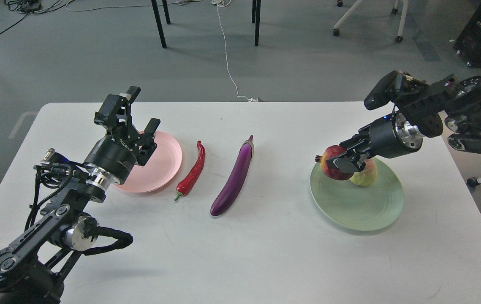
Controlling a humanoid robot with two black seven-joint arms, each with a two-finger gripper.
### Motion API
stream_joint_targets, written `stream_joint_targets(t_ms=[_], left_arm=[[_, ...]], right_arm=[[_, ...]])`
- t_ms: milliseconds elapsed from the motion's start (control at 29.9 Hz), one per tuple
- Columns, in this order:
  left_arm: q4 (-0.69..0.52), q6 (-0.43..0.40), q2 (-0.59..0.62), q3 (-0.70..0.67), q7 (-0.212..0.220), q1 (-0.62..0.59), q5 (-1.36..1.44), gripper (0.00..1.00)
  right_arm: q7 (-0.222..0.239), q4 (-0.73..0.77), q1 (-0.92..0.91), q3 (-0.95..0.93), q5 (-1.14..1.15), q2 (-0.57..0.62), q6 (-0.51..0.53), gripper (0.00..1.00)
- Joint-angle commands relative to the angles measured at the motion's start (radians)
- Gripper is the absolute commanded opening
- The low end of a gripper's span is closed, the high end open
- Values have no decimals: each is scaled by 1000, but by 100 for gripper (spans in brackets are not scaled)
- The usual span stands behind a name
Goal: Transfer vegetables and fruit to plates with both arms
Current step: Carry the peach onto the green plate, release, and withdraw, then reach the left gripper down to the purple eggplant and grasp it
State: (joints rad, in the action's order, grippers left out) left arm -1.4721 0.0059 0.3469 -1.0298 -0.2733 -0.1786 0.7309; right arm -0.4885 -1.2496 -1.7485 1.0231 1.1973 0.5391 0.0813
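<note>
the white desk [265,261] carries everything. the pale green plate [362,211] lies toward 3 o'clock on it, the pale pink plate [168,162] toward 9 o'clock. between the plates the purple eggplant [232,181] lies on the bare desk, stem end pointing to 12 o'clock, and just at its 9 o'clock side lies the red chili pepper [193,171], green stem toward 6 o'clock. the right hand [347,159] reaches in from 3 o'clock and is clamped on the dark red pomegranate [332,164] over the green plate's 11 o'clock rim. the yellow-green fruit [367,175] sits on that plate, showing past the raised pomegranate at its 3 o'clock side, partly behind the hand. the left hand [143,110] hangs over the pink plate's 9 o'clock edge, fingers spread wide and holding nothing; the chili lies at its 4 o'clock, well apart.
</note>
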Motion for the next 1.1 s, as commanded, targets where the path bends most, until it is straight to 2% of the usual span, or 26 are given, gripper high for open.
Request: stream_joint_targets(t_ms=[0,134,268,301,368,402,569,703,904,1004,1071], left_arm=[[-5,-1,0,2,0,1,1,98],[-5,-1,0,2,0,-1,1,98],[-5,-1,0,2,0,-1,1,98],[-7,-1,0,2,0,-1,1,98],[-7,-1,1,2,0,-1,1,98],[-7,-1,1,2,0,-1,1,98],[-5,-3,32,13,2,-7,10,98],[-7,-20,75,16,0,-13,54,98],[-17,-53,124,26,2,-58,211,98],[-20,-90,127,94,0,-108,390,98],[-22,-112,129,166,0,-159,538,98]], right_arm=[[0,-1,58,6,13,64,0,43],[0,-1,105,0,19,82,0,50],[0,-1,113,-15,15,82,0,63],[0,-1,113,-17,15,82,0,68],[0,-1,118,-24,13,81,0,91],[0,-1,118,-32,13,82,0,94],[0,-4,119,-81,-16,105,0,95],[0,-28,173,-228,-218,163,2,96],[0,-18,469,-590,-677,206,5,97],[0,2,628,-803,-862,205,27,97],[0,34,735,-941,-997,199,84,97]])
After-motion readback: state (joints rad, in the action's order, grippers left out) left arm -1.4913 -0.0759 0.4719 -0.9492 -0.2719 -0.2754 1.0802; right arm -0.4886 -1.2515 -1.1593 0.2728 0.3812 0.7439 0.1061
